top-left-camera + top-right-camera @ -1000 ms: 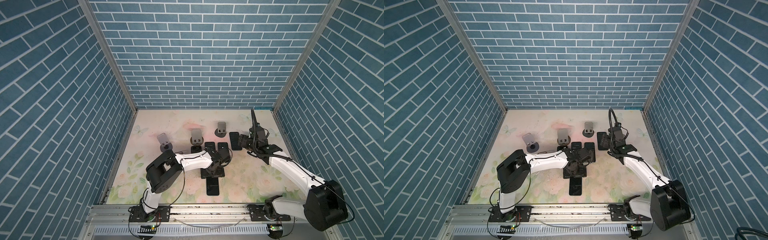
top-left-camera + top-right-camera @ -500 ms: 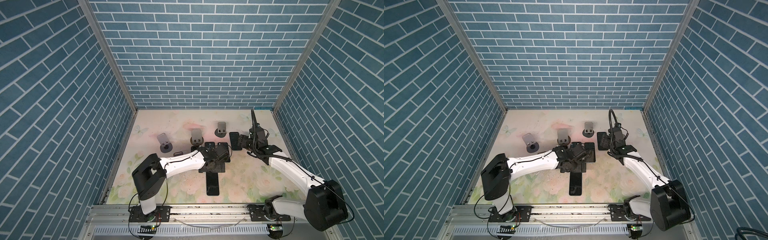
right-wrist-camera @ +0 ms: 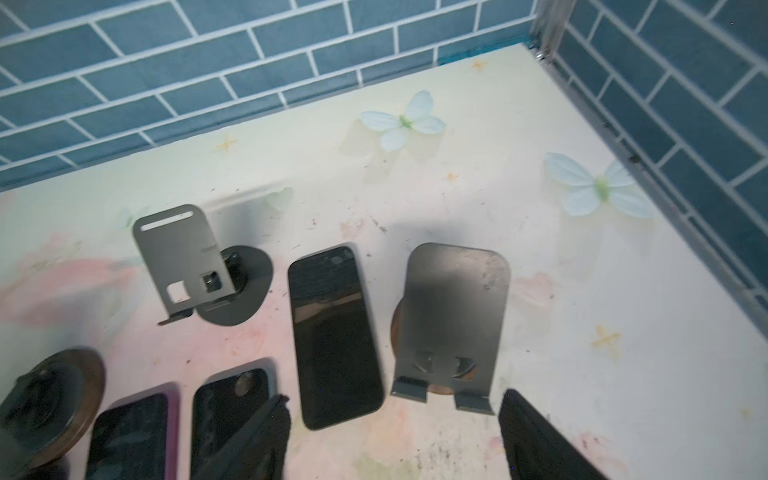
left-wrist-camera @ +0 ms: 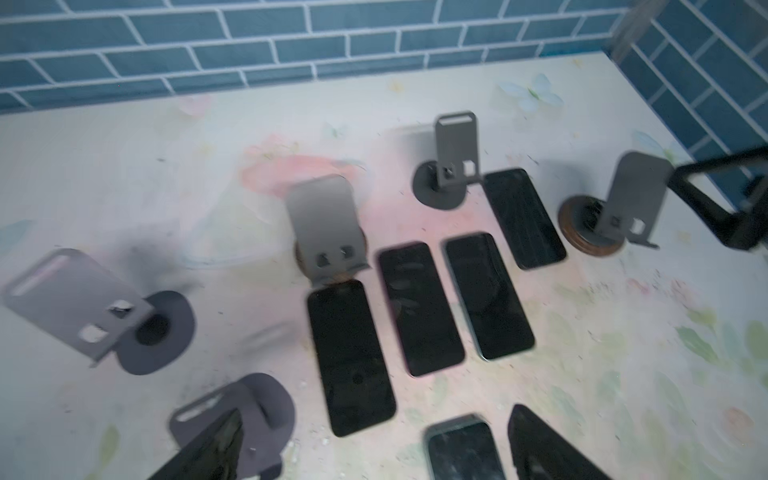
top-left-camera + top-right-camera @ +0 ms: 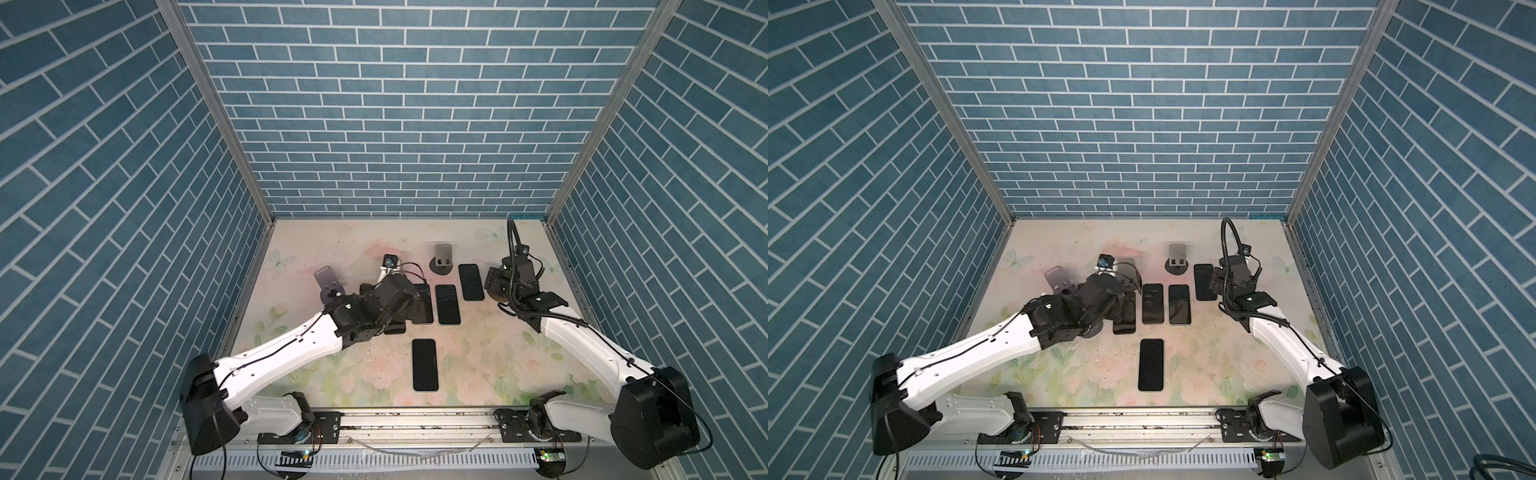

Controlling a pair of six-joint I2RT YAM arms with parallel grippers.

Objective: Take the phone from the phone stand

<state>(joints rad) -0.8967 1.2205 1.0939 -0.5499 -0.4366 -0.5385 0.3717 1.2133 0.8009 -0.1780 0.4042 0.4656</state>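
Left hand [image 4: 376, 415]: jaws at full spread, nothing between them, nothing held. One of its fingers [image 4: 208, 453] crosses in front of a dark grey stand [image 4: 270, 399] in the left wrist view; I cannot tell if they touch. In both top views this hand is hidden under its own wrist, over the middle of the counter [image 5: 316, 253]. Right hand [image 3: 395, 397]: jaws apart, empty, hovering just before the lip of the wood-based stand [image 3: 453, 316] near the right edge; no contact seen. Every stand in view is bare. Phones: all flat on the counter, screens dark. The near phone [image 4: 349, 357] lies mid-counter, off its stand, with its top end right at the lip of the middle stand [image 4: 328, 228]; whether they touch I cannot tell. Beside it, toward the right edge, lie the purple-cased phone [image 4: 419, 307] and then the third phone [image 4: 486, 295], close together but apart. The fourth phone [image 3: 332, 332] lies between the back stand [image 3: 195, 266] and the wood-based stand, just beside both. The fifth phone [image 5: 425, 364] lies alone toward the front edge. The leftmost stand [image 5: 328, 282] is toward the left edge.
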